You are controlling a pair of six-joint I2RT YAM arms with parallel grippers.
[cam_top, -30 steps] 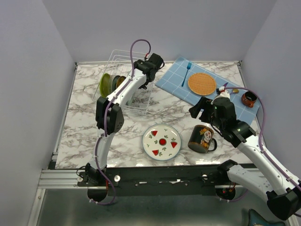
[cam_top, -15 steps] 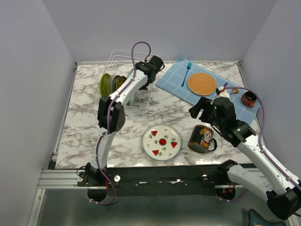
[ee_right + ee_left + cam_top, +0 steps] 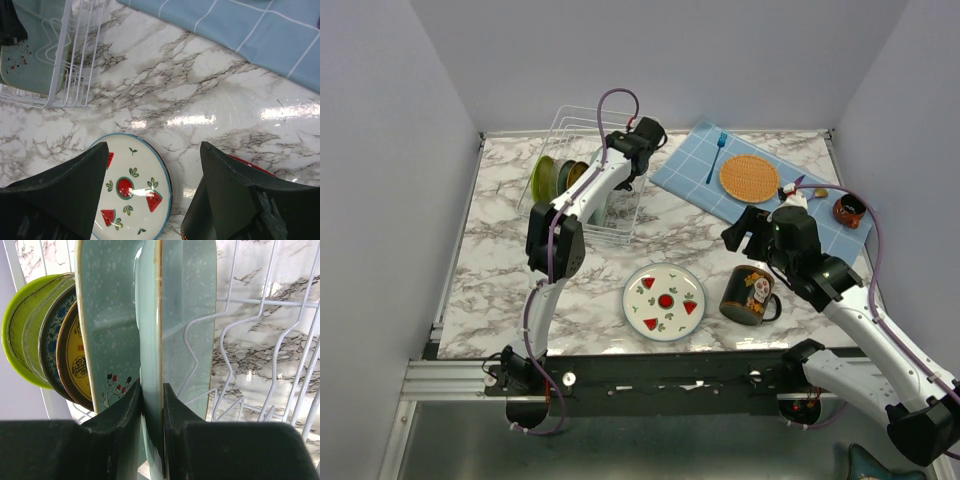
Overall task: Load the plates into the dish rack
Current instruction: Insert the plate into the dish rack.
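The mint-green rounded-square plate point(image 3: 150, 340) is held upright on edge, pinched between the left fingers point(image 3: 125, 425), inside the white wire dish rack point(image 3: 240, 335). Left of those fingers, a yellow-green plate point(image 3: 20, 330), a teal-patterned plate point(image 3: 47, 340) and a brownish plate point(image 3: 72, 360) are stood in slots. The watermelon plate point(image 3: 132, 192) is laid flat beneath the spread right fingers point(image 3: 65, 200).

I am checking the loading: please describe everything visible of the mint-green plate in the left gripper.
The mint-green plate is a rounded-square dish, glossy and finely speckled like glazed ceramic, with a thin brownish rim and a small red-and-dark flower motif near one lower corner. It stands upright on edge inside the white wire dish rack, its edge pinched by the left gripper. Other round plates stand just beside it; contact with them cannot be judged.
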